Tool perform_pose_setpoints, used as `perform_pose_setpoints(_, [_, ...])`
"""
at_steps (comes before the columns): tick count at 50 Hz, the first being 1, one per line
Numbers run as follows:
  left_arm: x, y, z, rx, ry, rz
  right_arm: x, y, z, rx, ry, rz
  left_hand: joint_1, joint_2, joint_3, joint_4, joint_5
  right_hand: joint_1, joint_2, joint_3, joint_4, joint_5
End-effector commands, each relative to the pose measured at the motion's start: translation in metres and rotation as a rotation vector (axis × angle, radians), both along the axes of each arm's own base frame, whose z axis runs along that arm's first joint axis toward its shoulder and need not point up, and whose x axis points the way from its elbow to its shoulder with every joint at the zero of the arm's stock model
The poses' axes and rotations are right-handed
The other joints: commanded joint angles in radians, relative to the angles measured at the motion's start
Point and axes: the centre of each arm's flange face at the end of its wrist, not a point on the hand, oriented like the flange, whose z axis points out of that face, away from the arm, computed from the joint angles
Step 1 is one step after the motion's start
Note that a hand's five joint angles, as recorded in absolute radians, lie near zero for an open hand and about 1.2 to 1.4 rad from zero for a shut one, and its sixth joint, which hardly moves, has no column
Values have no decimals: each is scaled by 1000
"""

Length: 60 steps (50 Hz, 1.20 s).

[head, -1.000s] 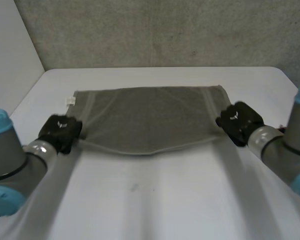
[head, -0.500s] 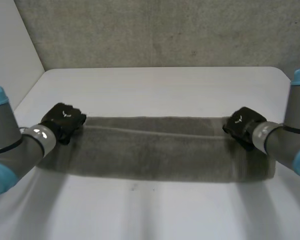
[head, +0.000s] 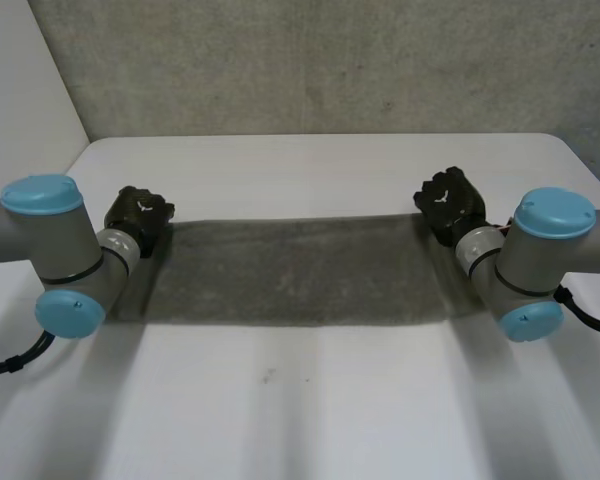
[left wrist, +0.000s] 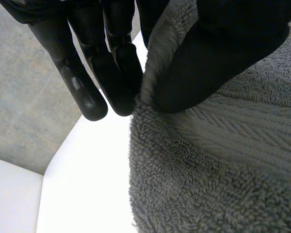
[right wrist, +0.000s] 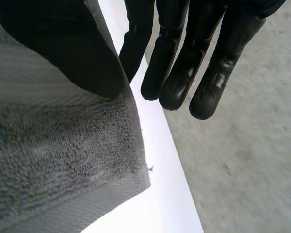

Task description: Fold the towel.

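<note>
- Head view: towel (head: 300,268) runs as a long grey band across the middle of the bench (head: 310,410), from 9 o'clock to 3 o'clock.
- left robot hand (head: 140,212) sits at the band's 9 o'clock end, right robot hand (head: 448,200) at the 3 o'clock end. Bare bench at 12 and 6 o'clock.
- Left wrist view: thumb (left wrist: 218,58) clamps the towel edge against the fingers (left wrist: 82,82), so this robot hand is gripping cloth.
- Right wrist view: same pinch. Thumb (right wrist: 63,48) is on the towel close to a hemmed corner, with the fingers (right wrist: 177,73) straight on the other side. This one is gripping cloth too.
- Progress, my read: first fold is under way. The band looks narrow and both ends are held. Can't tell whether the cloth is already doubled or just hangs from the held edge.
- Left to do, as I judge it: lay the held edge onto the opposite edge, line up the corners and let go. A second fold across the 9–3 line probably follows.
- Writing: none readable. Each robot hand has a small pale mark on its back in head view, too small to read. No tag or print on the towel pile in either wrist view.
</note>
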Motion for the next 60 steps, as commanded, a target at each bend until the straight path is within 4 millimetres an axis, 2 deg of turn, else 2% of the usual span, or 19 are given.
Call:
perform_pose_setpoints(1, [1, -1, -3, 4, -7, 18, 4, -3, -6, 8, -7, 43, -1004, -1017, -1016, -1017, -1018, -792, -1001, -1013, -1018, -996])
perform_pose_setpoints(5, [-6, 3, 5, -14, 6, -2, -1, -5, 6, 4, -20, -18, -1016, -1030, -1029, -1030, -1030, -792, -1001, -1013, -1018, -996])
perform_pose_setpoints(7, [-9, 3, 10, -27, 13, -7, -8, -3, 30, -4, -70, -86, -1016, -1030, -1029, -1030, -1030, -792, -1001, -1013, -1018, -996])
perform_pose_setpoints(11, [-10, 3, 30, -70, 28, -6, -15, 6, 52, 26, -151, -123, -1016, -1030, -1029, -1030, -1030, -792, -1001, -1013, -1018, -996])
perform_pose_setpoints(13, [-11, 5, 38, -84, 33, -9, -20, 13, 64, 62, -196, -134, -1016, -1030, -1029, -1030, -1030, -792, -1001, -1013, -1018, -996])
perform_pose_setpoints(15, [-15, 10, 47, -96, 42, -19, -27, 34, 82, 155, -242, -148, -1016, -1030, -1029, -1030, -1030, -792, -1001, -1013, -1018, -996])
perform_pose_setpoints(16, [-17, 16, 55, -98, 54, -23, -27, 34, 82, 155, -242, -148, -1016, -1030, -1029, -1030, -1030, -792, -1001, -1013, -1018, -996])
perform_pose_setpoints(18, [-17, 22, 60, -95, 72, -24, -35, 55, 90, 268, -256, -171, -1016, -1030, -1029, -1030, -1030, -792, -1001, -1013, -1018, -996])
perform_pose_setpoints(22, [-12, 45, 72, -59, 152, -14, -57, 66, 83, 404, -253, -248, -1016, -1030, -1029, -1030, -1030, -723, -932, -944, -949, -927])
perform_pose_setpoints(25, [-6, 67, 77, -9, 252, 5, -79, 77, 61, 530, -220, -303, -1016, -1030, -1029, -1030, -1030, -585, -794, -807, -811, -790])
perform_pose_setpoints(30, [-2, 80, 75, 50, 342, 28, -82, 82, 43, 553, -236, -259, -1016, -1030, -1029, -1030, -1030, -371, -580, -592, -597, -575])
perform_pose_setpoints(37, [1, 89, 62, 107, 375, 48, -87, 77, 19, 530, -232, -254, -1016, -1030, -1029, -1030, -1030, -279, -488, -501, -505, -484])
perform_pose_setpoints(39, [1, 90, 60, 110, 374, 47, -88, 74, 16, 512, -225, -253, -1016, -1030, -1029, -1030, -1030, -182, -392, -404, -409, -387])
perform_pose_setpoints(41, [2, 90, 57, 110, 374, 50, -89, 71, 13, 490, -207, -247, -1016, -1030, -1029, -1030, -1030, 116, -94, -106, -111, -89])
perform_pose_setpoints(42, [2, 90, 57, 110, 374, 50, -89, 71, 13, 490, -207, -247, -1016, -1030, -1029, -1030, -1030, 117, -92, -104, -109, -88])
perform_pose_setpoints(43, [3, 90, 57, 108, 376, 52, -93, 67, 13, 471, -197, -260, -1016, -1030, -1029, -1030, -1030, 427, 218, 206, 201, 222])
perform_pose_setpoints(50, [5, 90, 57, 104, 379, 59, -121, 50, 22, 356, -64, -389, -1016, -1030, -1029, -1030, -1030, 430, 221, 209, 204, 225])
perform_pose_setpoints(55, [3, 93, 56, 114, 379, 54, -160, 32, 38, 182, 155, -615, -1016, -1030, -1029, -1030, -1030, 430, 221, 209, 204, 225])
perform_pose_setpoints(60, [2, 95, 57, 113, 379, 49, -148, 28, 50, 96, 123, -567, -1016, -1030, -1029, -1030, -1030, 430, 221, 209, 204, 225])
